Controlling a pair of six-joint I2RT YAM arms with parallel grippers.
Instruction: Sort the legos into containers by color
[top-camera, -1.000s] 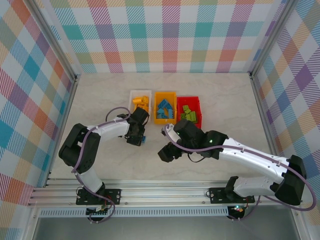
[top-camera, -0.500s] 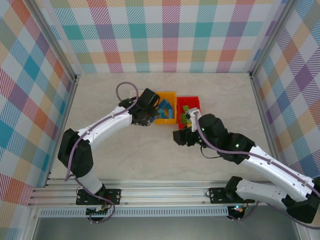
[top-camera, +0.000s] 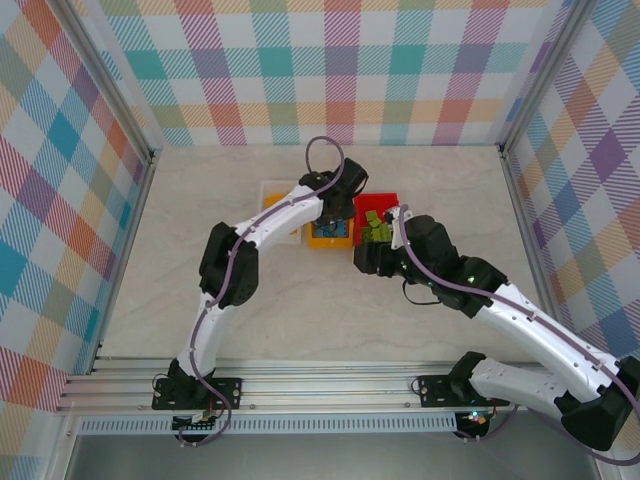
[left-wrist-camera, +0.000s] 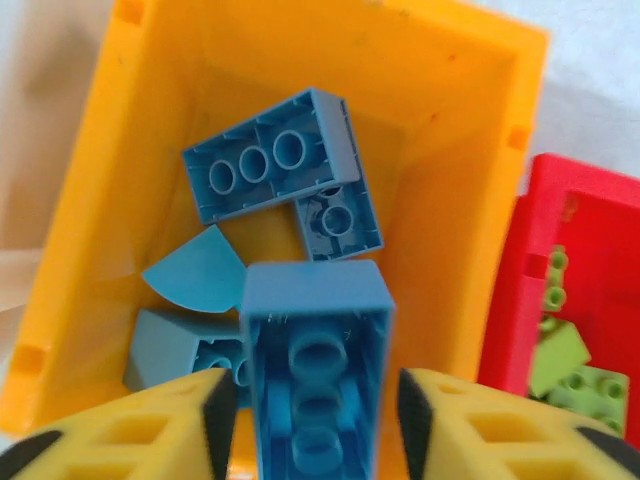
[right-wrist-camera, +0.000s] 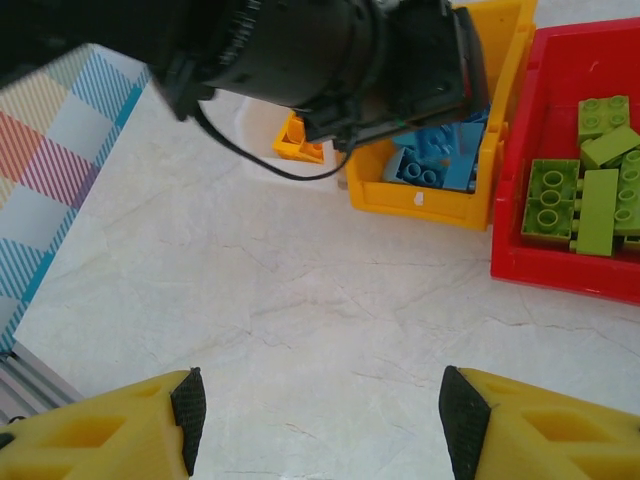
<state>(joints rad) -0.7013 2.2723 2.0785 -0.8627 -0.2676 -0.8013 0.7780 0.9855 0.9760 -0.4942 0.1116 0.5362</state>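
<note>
Left tool just opened to release a blue brick, one finger beside each long side. The brick is dropping into the orange-yellow bin. Inside that bin lie other blue bricks and a blue quarter-round piece.

Right tool: fingers wide apart, nothing between them, over bare counter near the bins.

Red bin holds green bricks. White bin, just left of the orange-yellow bin, holds yellow-orange bricks.
</note>
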